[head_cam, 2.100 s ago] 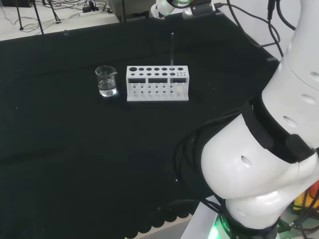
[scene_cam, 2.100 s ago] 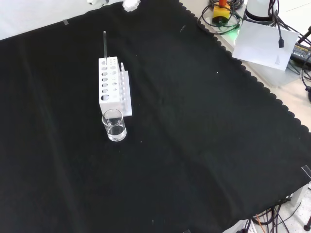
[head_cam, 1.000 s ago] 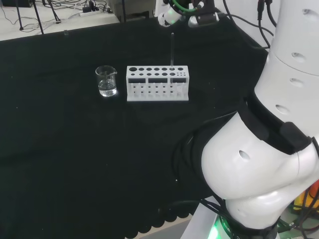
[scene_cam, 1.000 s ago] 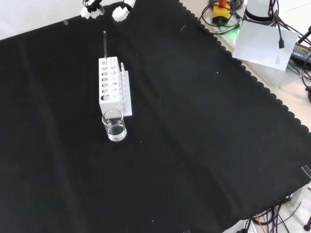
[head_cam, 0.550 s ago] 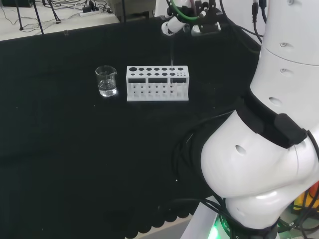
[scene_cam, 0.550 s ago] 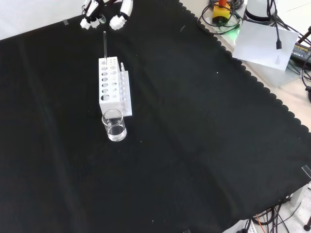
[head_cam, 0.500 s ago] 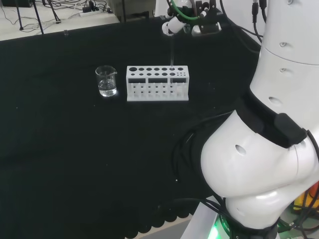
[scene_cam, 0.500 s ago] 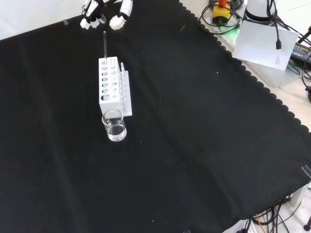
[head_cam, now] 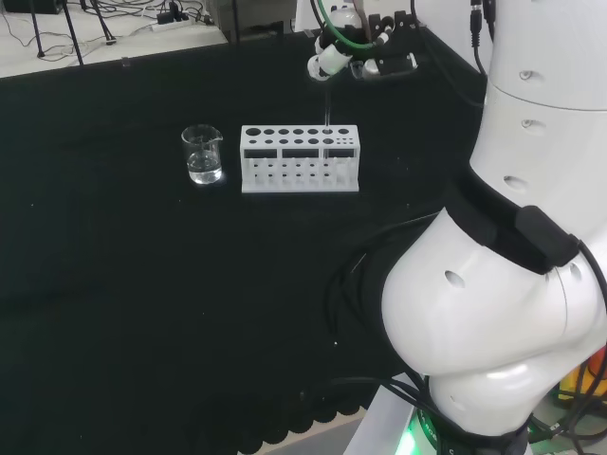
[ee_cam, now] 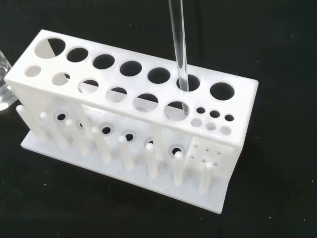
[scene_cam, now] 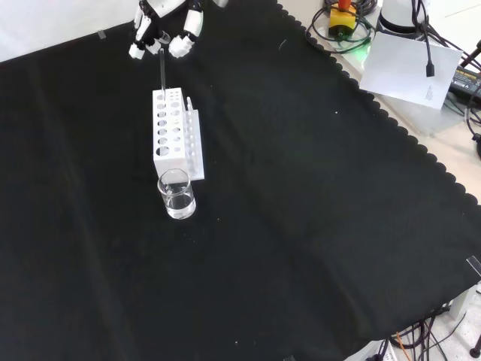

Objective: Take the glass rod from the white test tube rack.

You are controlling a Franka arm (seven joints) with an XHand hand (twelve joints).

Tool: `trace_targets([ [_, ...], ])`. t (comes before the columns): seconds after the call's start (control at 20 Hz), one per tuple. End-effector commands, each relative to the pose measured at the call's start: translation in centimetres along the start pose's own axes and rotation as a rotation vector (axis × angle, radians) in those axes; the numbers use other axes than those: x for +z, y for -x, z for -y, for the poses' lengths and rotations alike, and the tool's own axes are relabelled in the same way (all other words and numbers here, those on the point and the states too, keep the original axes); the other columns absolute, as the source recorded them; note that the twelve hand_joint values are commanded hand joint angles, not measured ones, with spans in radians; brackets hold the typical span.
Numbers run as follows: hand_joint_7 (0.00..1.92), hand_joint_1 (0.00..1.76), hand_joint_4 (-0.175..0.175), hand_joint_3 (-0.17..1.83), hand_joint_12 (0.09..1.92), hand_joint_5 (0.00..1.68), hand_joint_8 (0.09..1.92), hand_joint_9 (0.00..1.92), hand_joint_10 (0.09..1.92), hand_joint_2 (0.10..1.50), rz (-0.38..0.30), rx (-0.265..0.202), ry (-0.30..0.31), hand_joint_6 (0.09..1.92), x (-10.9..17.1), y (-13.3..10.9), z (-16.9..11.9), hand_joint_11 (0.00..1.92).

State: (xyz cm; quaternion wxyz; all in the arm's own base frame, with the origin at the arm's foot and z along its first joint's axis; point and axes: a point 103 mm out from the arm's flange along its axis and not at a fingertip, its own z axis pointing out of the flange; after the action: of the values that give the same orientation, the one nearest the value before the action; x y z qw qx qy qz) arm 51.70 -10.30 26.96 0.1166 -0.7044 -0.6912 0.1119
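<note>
Hand: the black and white hand (scene_cam: pixel 161 30) hangs at the far end of the white test tube rack (scene_cam: pixel 174 132), at the top of the front view, right over the upper end of the glass rod (scene_cam: pixel 162 74). In the head view it (head_cam: pixel 353 52) sits above and a little right of the rack's right end.

Fingers: white-tipped fingers (scene_cam: pixel 137 50) point down on either side of the rod's top, spread apart. From where I stand I cannot tell whether any of them touches the rod; nothing looks clasped.

Glass rod: standing upright in a hole in the rack's top plate, near the end closest to the hand. The wrist view shows the clear rod (ee_cam: pixel 179 59) passing down through one of the large holes in the back row, next to the last large hole, and on through the plate below.

Rack: the white test tube rack (head_cam: pixel 300 158) stands on the table (scene_cam: pixel 301 210), which is covered in black cloth. It has two rows of round holes on top, a cluster of small holes at one end, and a row of pegs along its base (ee_cam: pixel 126 153).

Beaker: a small clear beaker (scene_cam: pixel 176 194) with some clear liquid in it stands just beside the rack's other end, nearer in the front view and to the left in the head view (head_cam: pixel 203 154).

Arm: the large white links of the arm (head_cam: pixel 512 284) stand at the right of the head view.
</note>
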Motion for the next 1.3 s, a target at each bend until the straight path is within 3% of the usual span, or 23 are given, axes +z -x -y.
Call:
trace_targets([
  [0.05, 0.86, 0.51, -0.081, 0.54, 1.27, 0.49, 0.88, 1.22, 0.86, 0.97, -0.010, -0.011, 0.001, 0.24, 0.6, 0.0, -0.9, 0.77],
  [0.25, 0.92, 0.62, -0.110, 0.53, 1.23, 0.47, 0.91, 1.27, 0.86, 0.96, -0.023, -0.016, -0.003, 0.62, 0.8, -0.1, -1.6, 0.88],
  [0.45, 0.94, 0.79, -0.155, 0.55, 1.17, 0.53, 0.94, 1.32, 0.84, 0.93, -0.033, -0.018, 0.014, 0.80, 0.7, 0.1, -2.2, 1.16],
  [0.8, 0.99, 1.05, -0.175, 0.70, 0.90, 0.66, 1.05, 1.49, 0.80, 0.84, -0.003, -0.014, 0.048, 0.92, 0.4, -0.2, -3.3, 1.62],
  [1.3, 0.98, 1.06, -0.175, 0.78, 0.82, 0.66, 1.05, 1.55, 0.78, 0.79, 0.019, -0.003, 0.025, 0.96, 1.6, -0.1, -3.3, 1.75],
])
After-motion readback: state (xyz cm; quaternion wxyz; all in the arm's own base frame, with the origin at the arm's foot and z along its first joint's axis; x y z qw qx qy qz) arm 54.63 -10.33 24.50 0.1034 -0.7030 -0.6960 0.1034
